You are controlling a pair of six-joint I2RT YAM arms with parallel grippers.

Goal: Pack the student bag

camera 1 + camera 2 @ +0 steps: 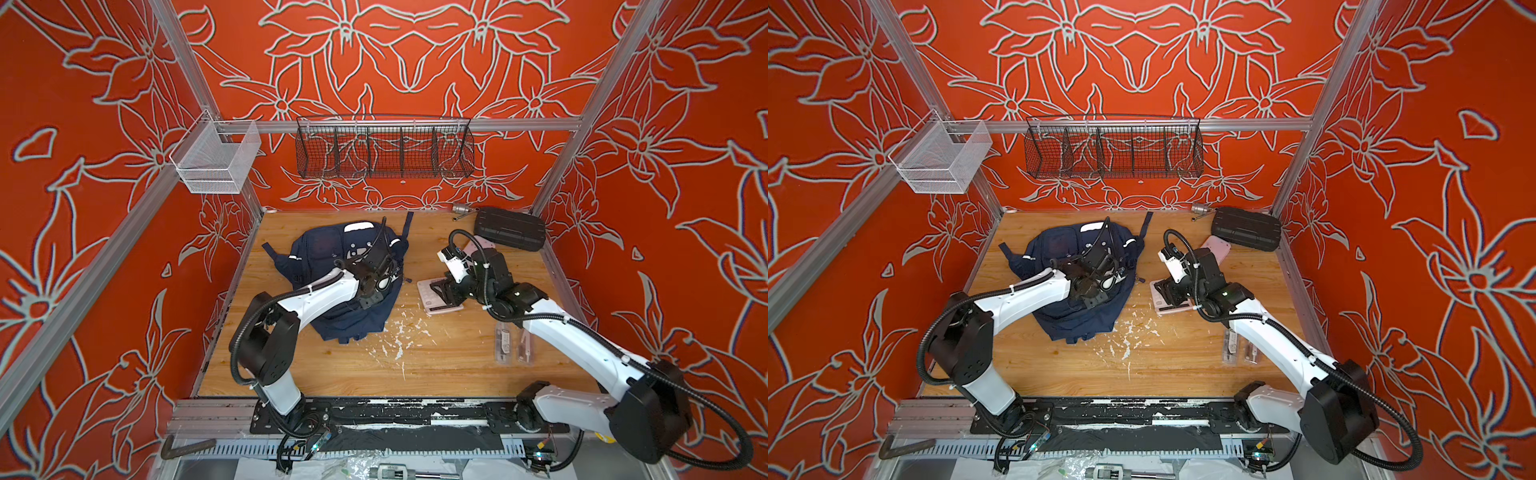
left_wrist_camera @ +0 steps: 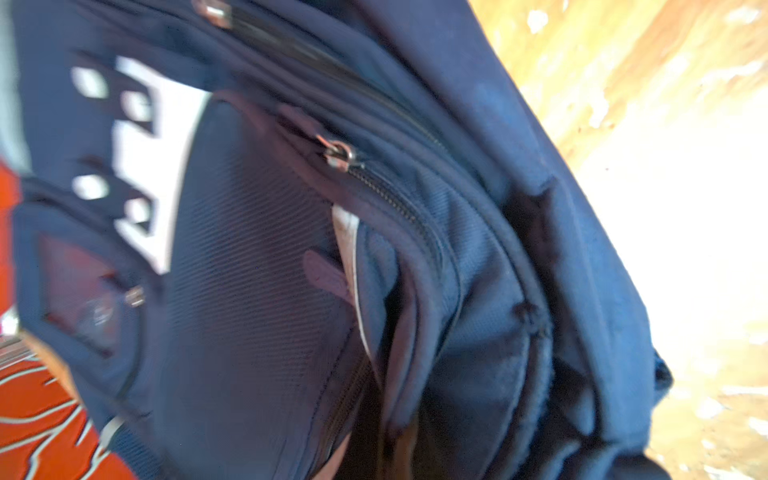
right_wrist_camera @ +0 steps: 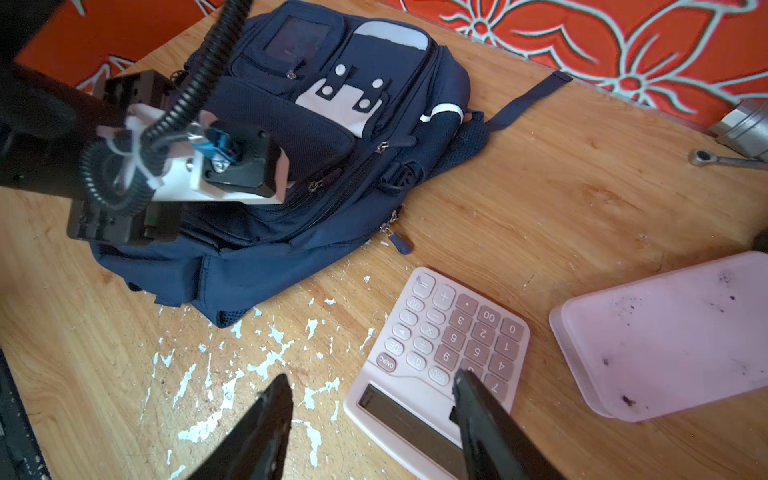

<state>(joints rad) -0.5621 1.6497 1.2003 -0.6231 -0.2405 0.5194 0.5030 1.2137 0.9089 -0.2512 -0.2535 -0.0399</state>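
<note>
Packing is barely beginning: the left gripper (image 1: 368,297) is pressing clenched onto the bag (image 1: 345,322), its catch hidden; the right gripper (image 3: 372,376) is hovering released over the calculator (image 3: 457,332), which is lying unpacked on the surface (image 3: 540,187).

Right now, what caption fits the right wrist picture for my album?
Open right gripper above a pink calculator, beside the navy student bag on the wooden table.

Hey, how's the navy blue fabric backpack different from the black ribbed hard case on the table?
The navy blue fabric backpack is soft and rumpled; the black ribbed hard case is rigid and boxy. The backpack is larger, with white patches; the case is plain. Both sit on the wooden table.
</note>
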